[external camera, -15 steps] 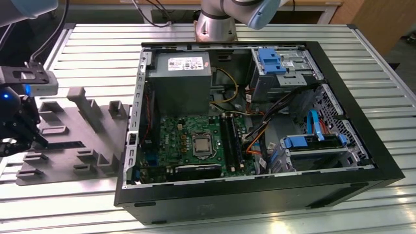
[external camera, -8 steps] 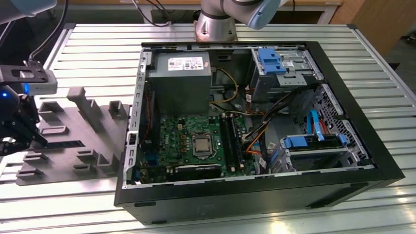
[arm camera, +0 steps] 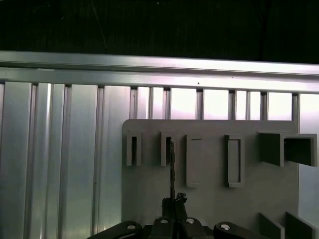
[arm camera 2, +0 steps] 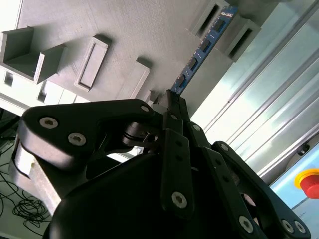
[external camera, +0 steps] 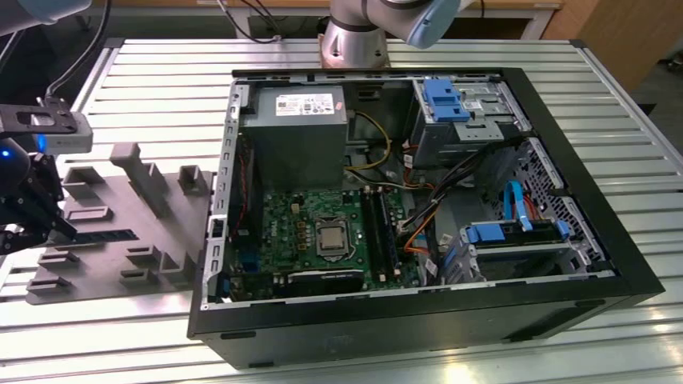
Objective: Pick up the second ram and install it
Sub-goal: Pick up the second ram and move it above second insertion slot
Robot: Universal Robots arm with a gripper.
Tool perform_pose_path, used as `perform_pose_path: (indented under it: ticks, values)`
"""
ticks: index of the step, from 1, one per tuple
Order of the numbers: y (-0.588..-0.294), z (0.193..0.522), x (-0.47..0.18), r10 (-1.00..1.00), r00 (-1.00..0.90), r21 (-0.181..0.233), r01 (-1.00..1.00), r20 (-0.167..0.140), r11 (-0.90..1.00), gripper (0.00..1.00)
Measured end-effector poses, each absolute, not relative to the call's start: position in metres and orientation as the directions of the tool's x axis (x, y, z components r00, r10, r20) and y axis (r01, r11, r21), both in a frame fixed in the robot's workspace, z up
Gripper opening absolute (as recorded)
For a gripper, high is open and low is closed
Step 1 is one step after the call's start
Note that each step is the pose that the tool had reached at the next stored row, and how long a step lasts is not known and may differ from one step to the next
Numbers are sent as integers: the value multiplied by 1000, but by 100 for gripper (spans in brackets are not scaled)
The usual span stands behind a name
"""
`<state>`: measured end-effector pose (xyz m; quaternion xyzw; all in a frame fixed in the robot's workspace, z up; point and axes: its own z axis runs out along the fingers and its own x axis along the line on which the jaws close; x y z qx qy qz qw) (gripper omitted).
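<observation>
My gripper [arm camera 2: 172, 101] is clamped on one end of the second ram [arm camera 2: 202, 50], at the edge of the gray fixture [arm camera 2: 124, 30]. It looks light, stiff and brittle to me; I'd pinch its flat faces

One open computer case [external camera: 427, 320] — inside it one power supply [external camera: 299, 136], one processor socket [external camera: 333, 238] and two blue drive brackets [external camera: 443, 100]. Beside the case — one gray fixture [external camera: 107, 264], one RAM stick [arm camera 2: 202, 47], one gripper [arm camera: 175, 200].
</observation>
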<state>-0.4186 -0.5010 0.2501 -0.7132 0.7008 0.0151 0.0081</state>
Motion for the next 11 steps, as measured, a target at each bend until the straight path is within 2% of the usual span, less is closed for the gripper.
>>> perform_pose_path:
  ticks: [11]
  values:
    - [-501, 254, -419, -999, 17, 9, -1000, -33, -18, 11]
